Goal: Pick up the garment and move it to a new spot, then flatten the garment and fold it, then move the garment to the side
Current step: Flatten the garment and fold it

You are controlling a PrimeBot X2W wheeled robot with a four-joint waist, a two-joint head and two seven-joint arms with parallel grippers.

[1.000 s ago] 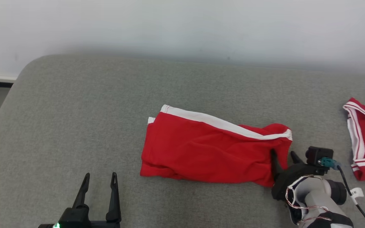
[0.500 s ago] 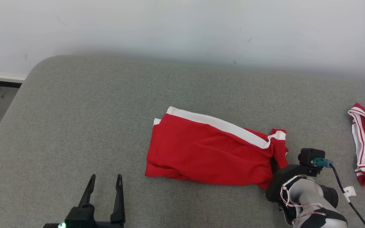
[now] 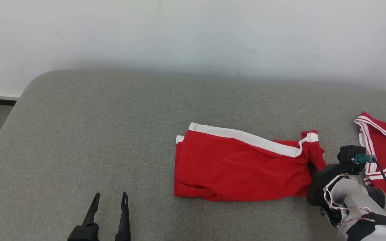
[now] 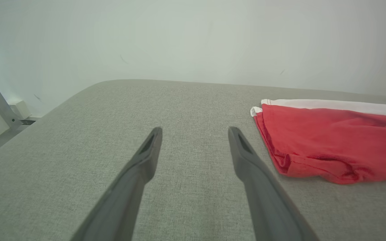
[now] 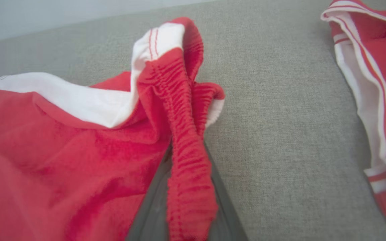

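A pale wall (image 3: pixel 193 30) is seen behind a broad grey fabric-covered worktop (image 3: pixel 95 134), whose rounded corner lies at the robot's left. On the worktop, right of centre, the garment (image 3: pixel 240 170) is laid: a pair of red shorts with a white side stripe (image 3: pixel 246 138), roughly flat but doubled over and rumpled along its near edge. A second red piece (image 3: pixel 382 144) with white trim (apparently a jersey, and no part of the present step) is found near the right edge, apart from the garment. The right end effector (image 3: pixel 312 166) is closed on the garment's right end. There the gathered elastic waistband (image 5: pixel 183 134) is pinched between the two dark fingers (image 5: pixel 224 224) and bunched upward in the right wrist view. The left end effector (image 3: pixel 110 194) is held wide open and empty above bare worktop, well apart from the garment's left edge. The garment is judged to be light, soft and limp: it will sag and drag from a single grip, and thin knit may slide out of smooth fingers. The waistband is judged the best hold, since its thick ribbed elastic should resist slipping. For any further flattening, a second hold at the far hem corner (image 3: pixel 179 139) would be wanted, so that the cloth can be drawn taut between both arms. The folding step is judged to be under way.
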